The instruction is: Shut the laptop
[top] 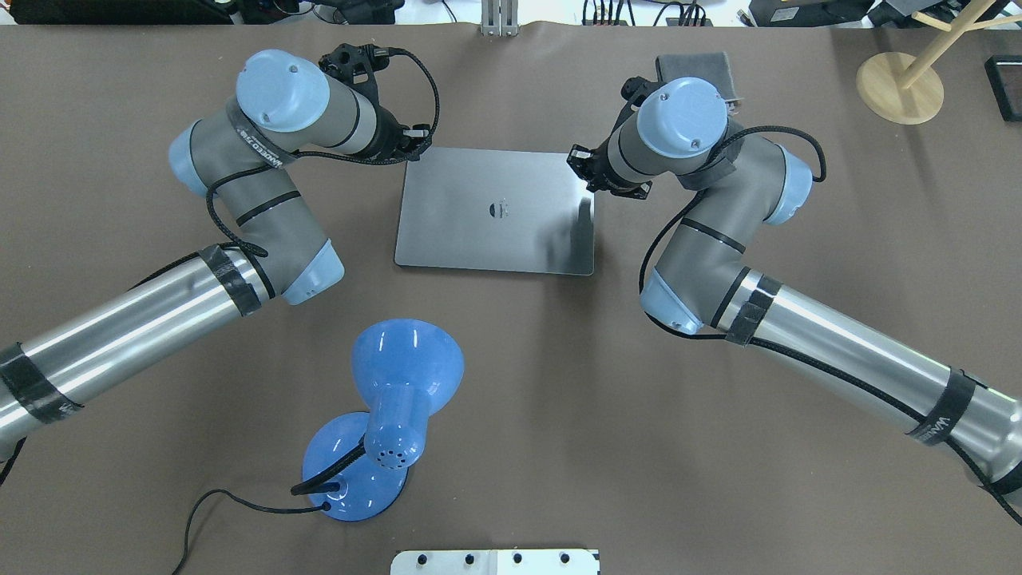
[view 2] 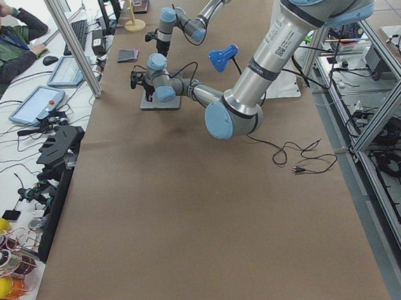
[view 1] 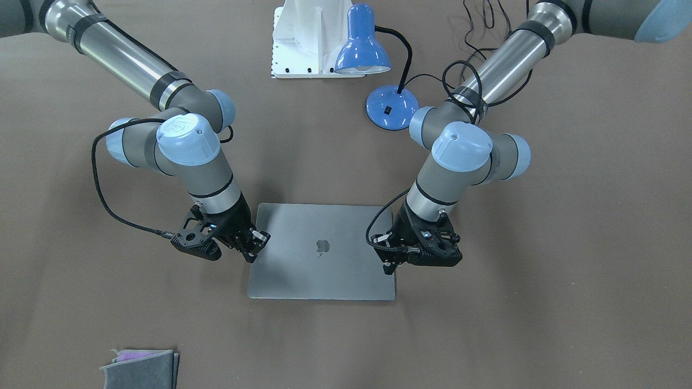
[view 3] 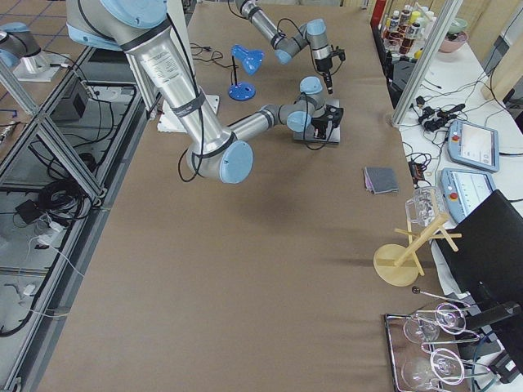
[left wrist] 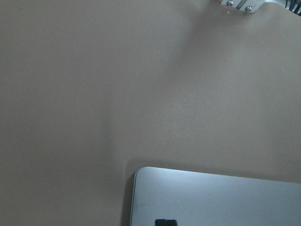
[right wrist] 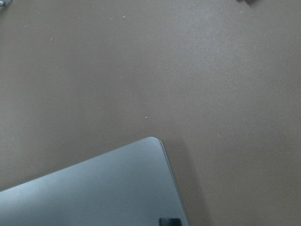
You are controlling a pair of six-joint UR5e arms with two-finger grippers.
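Note:
The grey laptop lies flat on the brown table with its lid down and the dark apple logo facing up; it also shows in the overhead view. My left gripper is shut and points down at the lid's edge on my left side. My right gripper is shut and points down at the lid's edge on my right side. Each wrist view shows a lid corner with a single black fingertip over it. I cannot tell whether the tips touch the lid.
A blue desk lamp stands on my side of the laptop, with its base near my left arm. A folded grey cloth lies at the far side of the table. A wooden stand is at the far right.

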